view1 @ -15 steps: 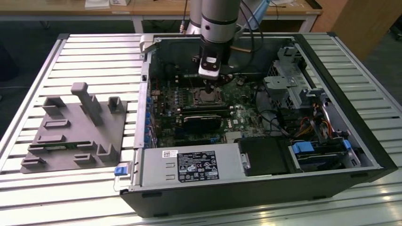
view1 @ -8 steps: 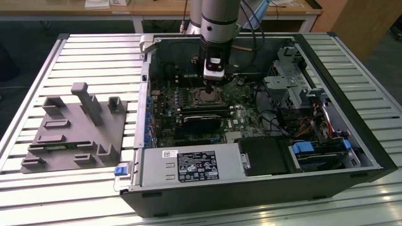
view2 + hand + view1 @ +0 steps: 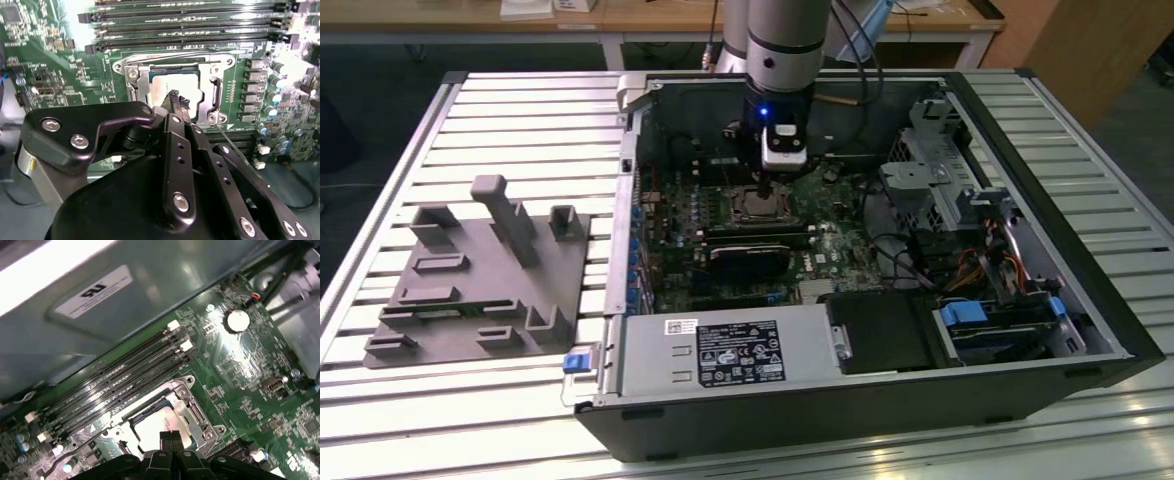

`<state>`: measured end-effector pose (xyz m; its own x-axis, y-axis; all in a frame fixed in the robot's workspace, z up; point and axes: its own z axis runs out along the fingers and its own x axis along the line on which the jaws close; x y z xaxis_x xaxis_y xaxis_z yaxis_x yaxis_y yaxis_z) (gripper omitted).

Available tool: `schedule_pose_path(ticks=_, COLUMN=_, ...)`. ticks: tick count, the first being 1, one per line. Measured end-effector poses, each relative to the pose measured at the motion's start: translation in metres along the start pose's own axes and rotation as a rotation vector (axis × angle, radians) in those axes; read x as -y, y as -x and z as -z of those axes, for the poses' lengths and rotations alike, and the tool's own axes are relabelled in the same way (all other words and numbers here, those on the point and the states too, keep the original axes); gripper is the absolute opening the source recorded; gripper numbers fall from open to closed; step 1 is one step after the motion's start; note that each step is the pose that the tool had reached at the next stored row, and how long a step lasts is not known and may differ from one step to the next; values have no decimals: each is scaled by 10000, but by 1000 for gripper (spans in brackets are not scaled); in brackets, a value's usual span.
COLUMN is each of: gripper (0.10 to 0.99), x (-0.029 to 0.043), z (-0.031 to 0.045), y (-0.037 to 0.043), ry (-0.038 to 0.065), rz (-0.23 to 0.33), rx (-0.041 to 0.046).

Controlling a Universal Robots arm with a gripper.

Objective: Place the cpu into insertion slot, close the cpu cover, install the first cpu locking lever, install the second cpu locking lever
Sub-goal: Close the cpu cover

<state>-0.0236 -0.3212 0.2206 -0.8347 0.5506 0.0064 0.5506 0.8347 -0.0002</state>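
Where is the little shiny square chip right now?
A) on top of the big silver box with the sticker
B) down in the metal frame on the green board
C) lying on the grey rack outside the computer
B: the chip lies flat inside the metal frame on the green board, with the gripper just over it.
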Motion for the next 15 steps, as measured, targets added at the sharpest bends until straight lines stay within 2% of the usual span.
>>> schedule_pose_path(ticks=15, gripper=106, x=0, z=-5, y=0, ry=236, rz=2268, rx=181)
